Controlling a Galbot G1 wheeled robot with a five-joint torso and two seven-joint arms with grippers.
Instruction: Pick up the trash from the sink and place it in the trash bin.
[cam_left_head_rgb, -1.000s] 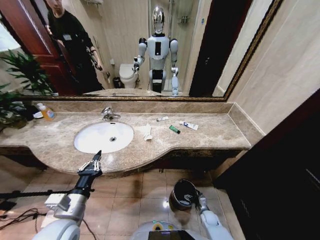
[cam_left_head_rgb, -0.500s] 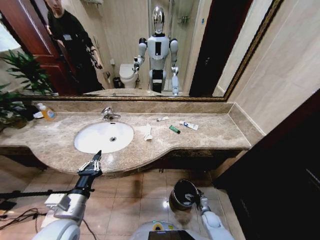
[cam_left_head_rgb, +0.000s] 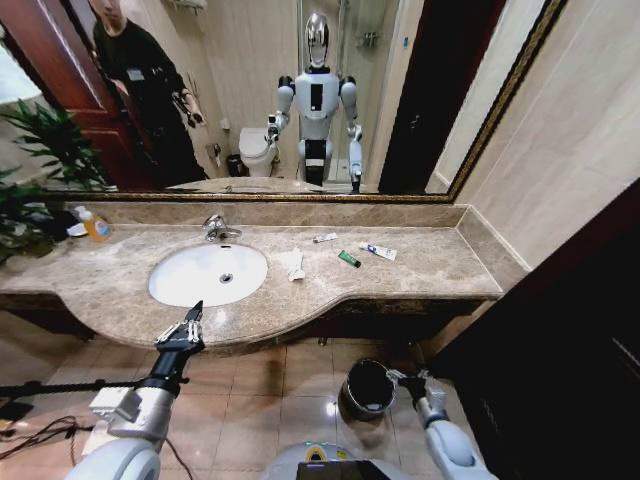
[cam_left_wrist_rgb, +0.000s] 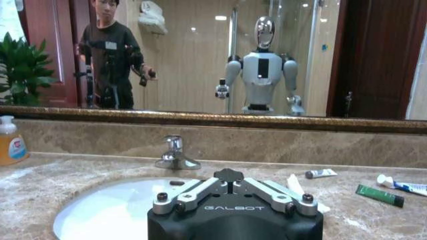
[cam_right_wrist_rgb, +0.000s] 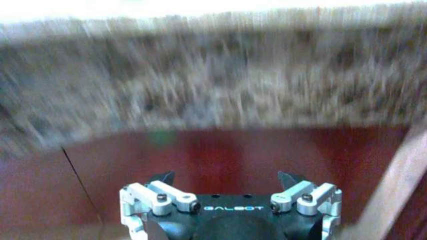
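Trash: four pieces lie on the marble desk (cam_left_head_rgb: 430, 262), beside the sink (cam_left_head_rgb: 208, 274) on the side away from the soap bottle and not inside the basin.
Tissue: crumpled white tissue (cam_left_head_rgb: 292, 264), nearest the basin rim.
Tubes: small white tube (cam_left_head_rgb: 325, 238) near the backsplash, tiny green tube (cam_left_head_rgb: 348, 259) just past the tissue, white-and-blue toothpaste tube (cam_left_head_rgb: 378, 251) farthest out.
Why there: they look scattered and all lie flat, so each probably needs its own pick.
Trash bin: dark round trash bin (cam_left_head_rgb: 366, 388) with a shiny rim, on the tiled floor under the desk edge, below the litter.
Right gripper (cam_left_head_rgb: 410, 381): low beside the bin rim, fingers spread apart and holding nothing; it is rising away from the bin, with its camera facing the desk's underside.
Left gripper (cam_left_head_rgb: 184, 329): poised at the desk's front edge before the basin, fingers closed together, empty, apparently waiting.
Soap bottle (cam_left_head_rgb: 93, 224): orange liquid, far side of the faucet (cam_left_head_rgb: 217, 228); not litter.
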